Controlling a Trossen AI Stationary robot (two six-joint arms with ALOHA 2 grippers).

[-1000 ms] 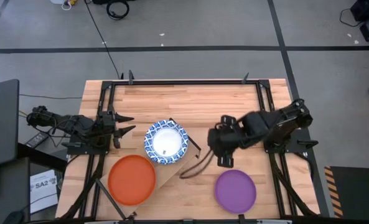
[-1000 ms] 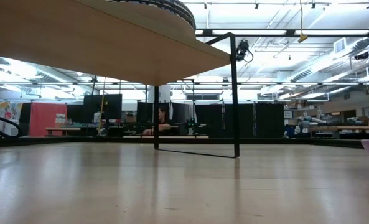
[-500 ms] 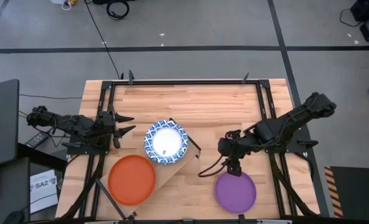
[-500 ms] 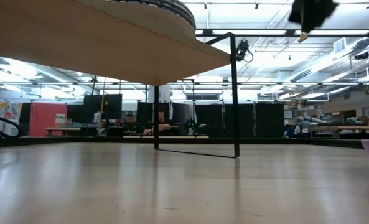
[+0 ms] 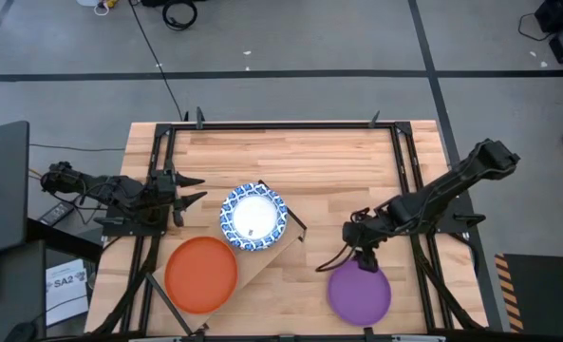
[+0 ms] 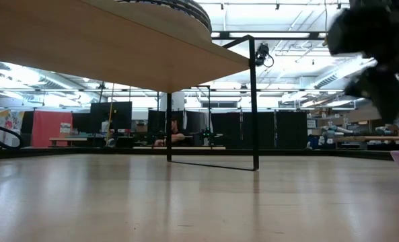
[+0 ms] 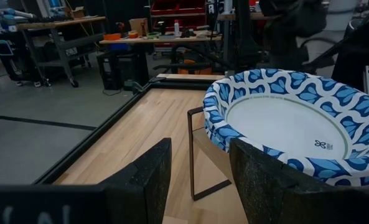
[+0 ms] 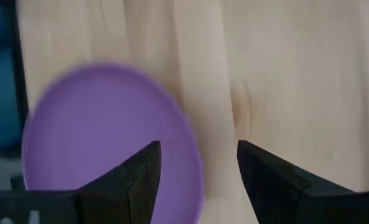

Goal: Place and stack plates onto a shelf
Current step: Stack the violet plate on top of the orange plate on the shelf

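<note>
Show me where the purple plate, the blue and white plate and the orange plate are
purple plate [image 5: 362,294], high view, bare centre.
blue and white plate [image 5: 253,216], high view, white centre.
orange plate [image 5: 201,274], high view, middle of its face.

Left tool parted, facing a patterned plate on the shelf end.

Left tool [image 7: 200,180]: two dark, rough-surfaced fingers [image 7: 150,177] stand apart, nothing between them. Just beyond sits a round blue-and-white patterned plate with a white centre [image 7: 290,127], a small dark mark printed near its rim. The plate's near edge overhangs a thin black metal leg frame [image 7: 191,155] of the light wood shelf; the shelf board itself is mostly hidden under the plate. Below lies the slatted light wood desk [image 7: 140,134], bordered by a black metal rail [image 7: 91,146]. Farther off: grey floor, a cluttered workbench [image 7: 47,28], dark stands, part of another dark arm [image 7: 361,43] behind the plate.
</note>
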